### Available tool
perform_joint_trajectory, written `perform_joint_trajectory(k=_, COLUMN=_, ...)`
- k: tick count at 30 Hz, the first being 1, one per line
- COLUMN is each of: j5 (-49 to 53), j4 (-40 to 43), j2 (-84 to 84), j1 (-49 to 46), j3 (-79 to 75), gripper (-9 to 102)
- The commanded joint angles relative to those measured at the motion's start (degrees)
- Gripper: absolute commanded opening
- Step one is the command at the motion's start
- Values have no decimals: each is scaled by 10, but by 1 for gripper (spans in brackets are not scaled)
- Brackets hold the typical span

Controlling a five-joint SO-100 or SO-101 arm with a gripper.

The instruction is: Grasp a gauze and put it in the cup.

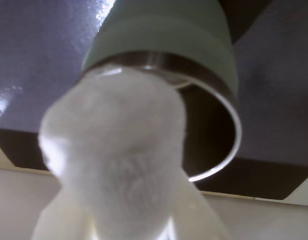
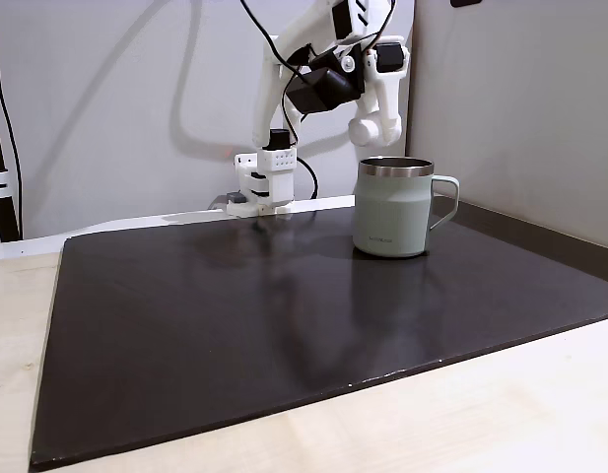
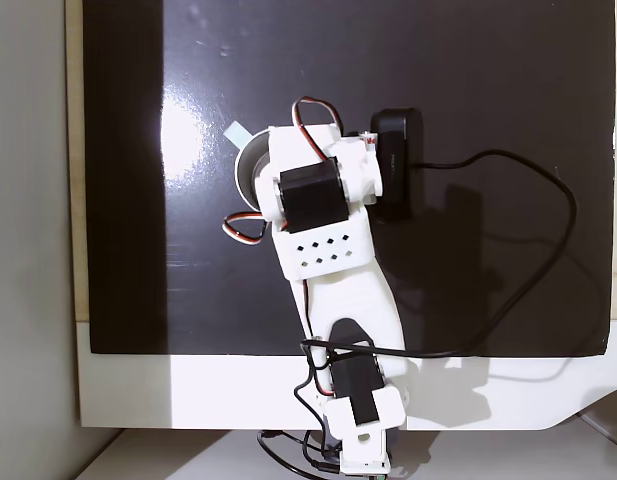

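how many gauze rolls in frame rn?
1. The gauze is held in the pincer, hanging just in front of the cup rim in the wrist view. None lie on the mat; the cup's inside is only partly visible.

**Around the work area**

We see a large black mat (image 2: 235, 335) lying flat on a pale wooden tabletop (image 2: 461, 424); its glossy surface catches a bright glare from above in a fixed view. Along the mat's far edge we find a white board (image 3: 188, 390). A black cable (image 3: 548, 220) curves across the mat in a wide loop. Behind the table, we note a plain grey wall (image 2: 106, 108).
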State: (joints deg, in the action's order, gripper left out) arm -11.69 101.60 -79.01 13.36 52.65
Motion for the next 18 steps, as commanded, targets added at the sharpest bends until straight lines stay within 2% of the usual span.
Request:
perform_joint_trajectory(k=1, j5=-4, j4=-12, j2=0, j1=18, j3=-10, gripper=0)
perform_joint_trajectory(k=18, j5=-38, j4=-18, j2=32, j1=79, j3=-17, gripper=0)
